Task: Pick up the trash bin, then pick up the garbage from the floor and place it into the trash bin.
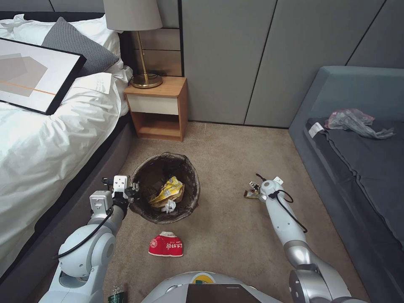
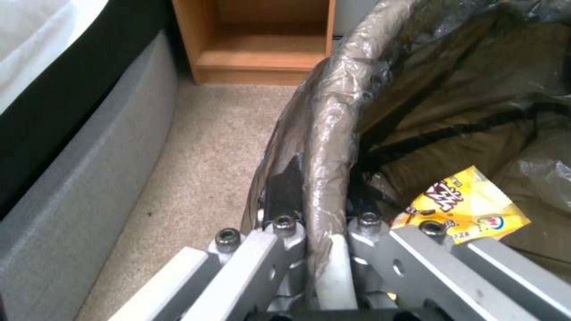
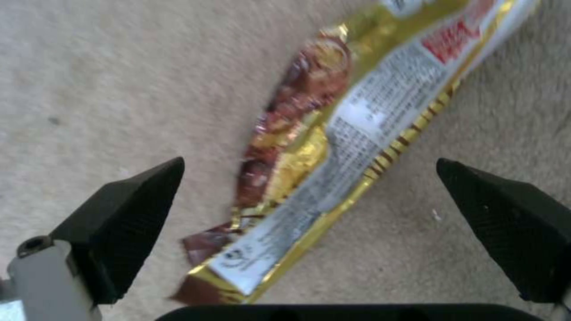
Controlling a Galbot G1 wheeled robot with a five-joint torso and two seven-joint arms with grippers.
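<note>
The trash bin (image 1: 165, 188), lined with a dark bag, is by the bed on the carpet side. My left gripper (image 1: 134, 194) is shut on its near-left rim (image 2: 324, 147), one finger inside and one outside. A yellow wrapper (image 2: 467, 203) and white tissue (image 1: 170, 206) lie inside the bin. My right gripper (image 1: 252, 190) hangs open just over a gold-and-brown snack wrapper (image 3: 333, 151) on the carpet, a fingertip (image 3: 134, 209) on either side of it. A crushed red-and-white noodle bowl (image 1: 166, 245) lies on the floor in front of the bin. A bottle with a green label (image 1: 117, 294) lies by my base.
The bed (image 1: 38, 151) runs along the left, with a framed picture on it. A wooden nightstand (image 1: 156, 107) with a lamp stands behind the bin. A grey sofa (image 1: 357, 160) with a crumpled plastic bag on it lines the right. Open carpet lies between.
</note>
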